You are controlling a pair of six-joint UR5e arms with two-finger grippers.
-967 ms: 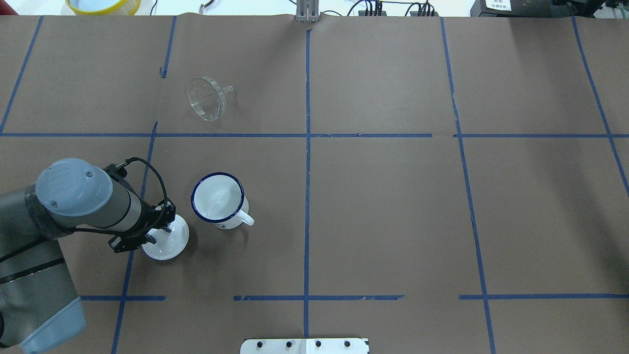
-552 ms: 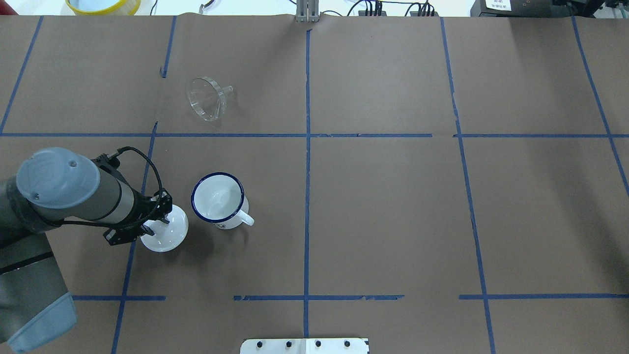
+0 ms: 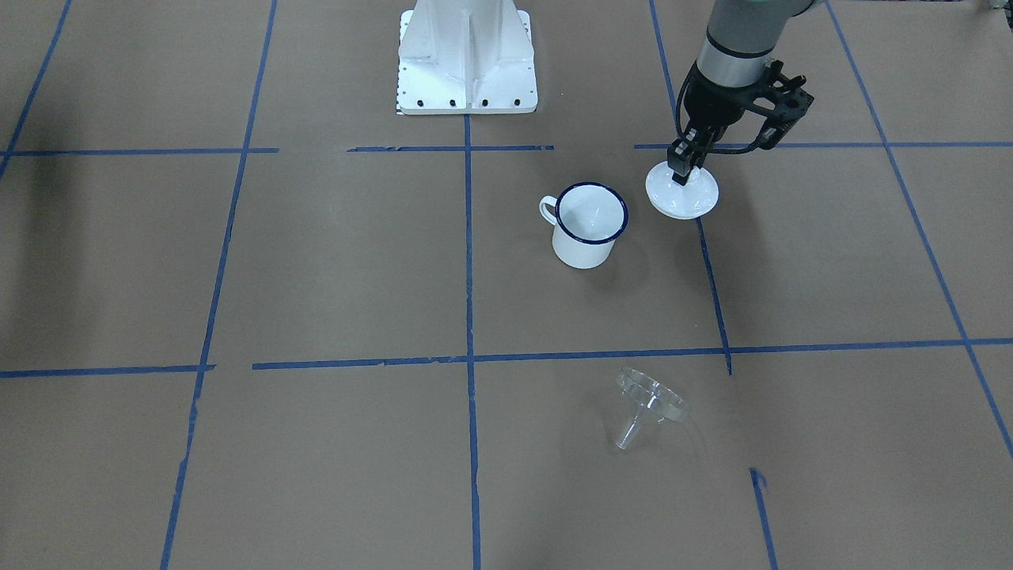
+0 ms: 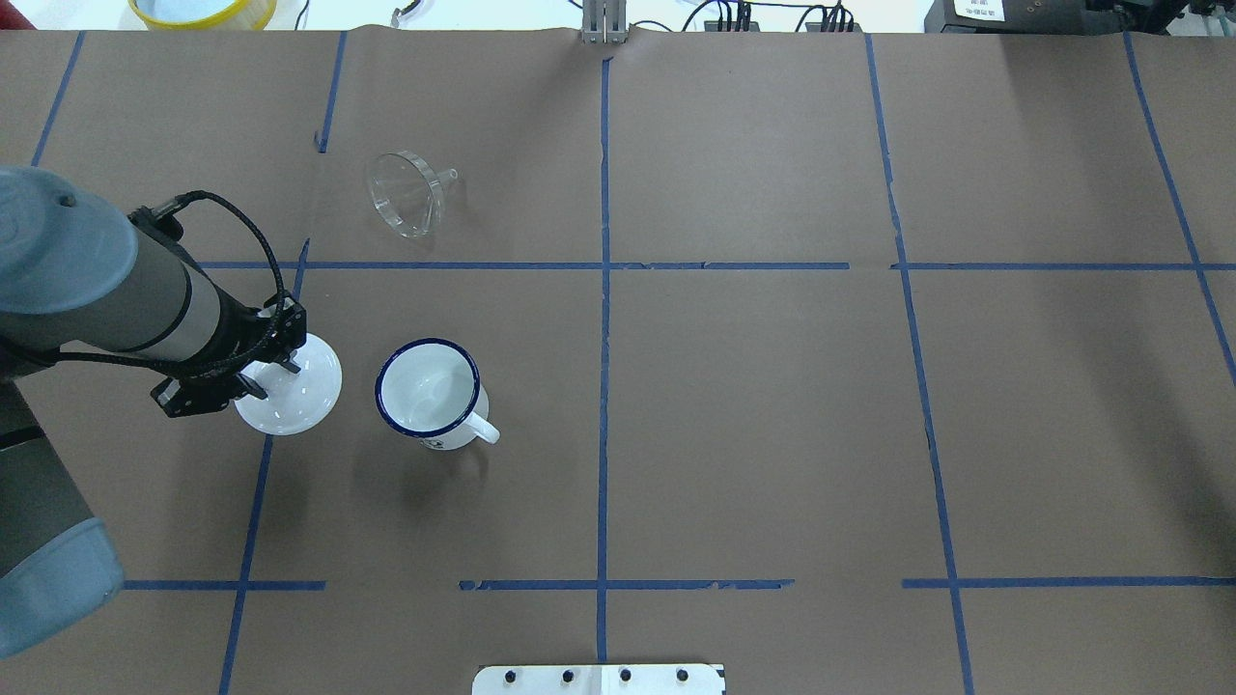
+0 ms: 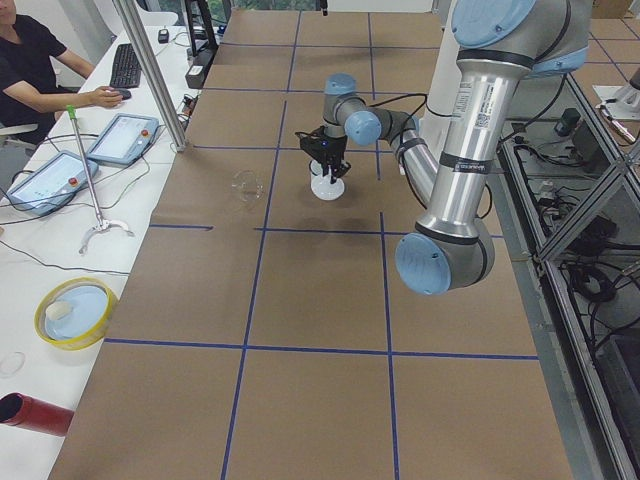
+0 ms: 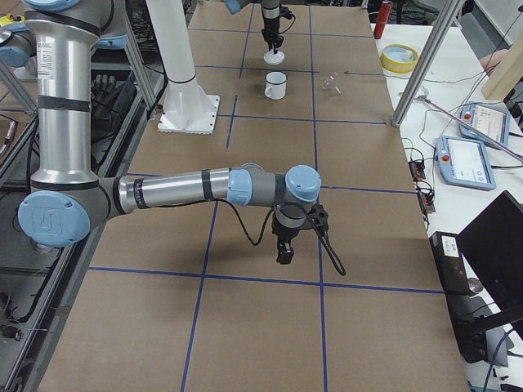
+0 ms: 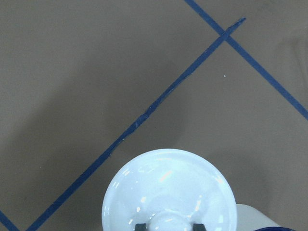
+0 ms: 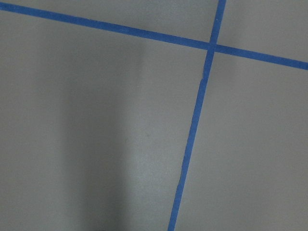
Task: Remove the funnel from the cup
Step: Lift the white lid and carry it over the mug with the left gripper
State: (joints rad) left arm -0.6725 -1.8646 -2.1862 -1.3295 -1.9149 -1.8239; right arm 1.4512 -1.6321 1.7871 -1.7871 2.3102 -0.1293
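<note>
My left gripper (image 3: 681, 172) has carried the white lid (image 3: 685, 199) forward, pinching its knob (image 7: 168, 222). The funnel (image 4: 406, 193) lies well apart from the cup (image 4: 428, 391). Right gripper (image 6: 283, 255): empty, but open or closed I can't tell.

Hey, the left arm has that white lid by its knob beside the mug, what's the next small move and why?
Probably lower the lid onto the cup, then have the left gripper open its fingers. The funnel already lies on its side, well apart from the empty cup, so the lid, clamped by its knob, is the only thing in hand.
</note>
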